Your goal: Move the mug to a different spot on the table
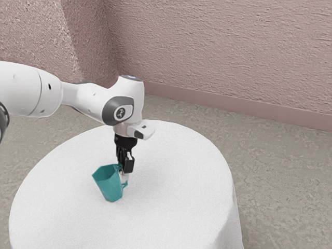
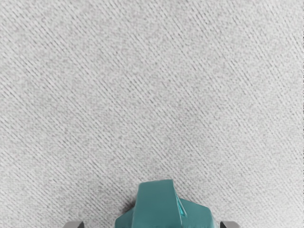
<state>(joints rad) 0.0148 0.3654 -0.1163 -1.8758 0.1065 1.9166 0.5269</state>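
Note:
A teal mug (image 1: 108, 182) with angular sides leans tilted on the round white table (image 1: 176, 207), its open mouth facing up and toward the exterior view's left. My black gripper (image 1: 124, 173) comes straight down onto the mug's edge on the exterior view's right side and is open around it. In the wrist view the mug (image 2: 161, 206) sits right under the hand, between two grey fingertips (image 2: 73, 224), with white cloth beyond it. Whether the mug's base touches the cloth is hard to tell.
The table's white cloth spreads wide on all sides of the mug, most of all toward the exterior view's right and far side. The table edge drops to a grey floor (image 1: 280, 155). A pink wall (image 1: 233, 46) stands behind.

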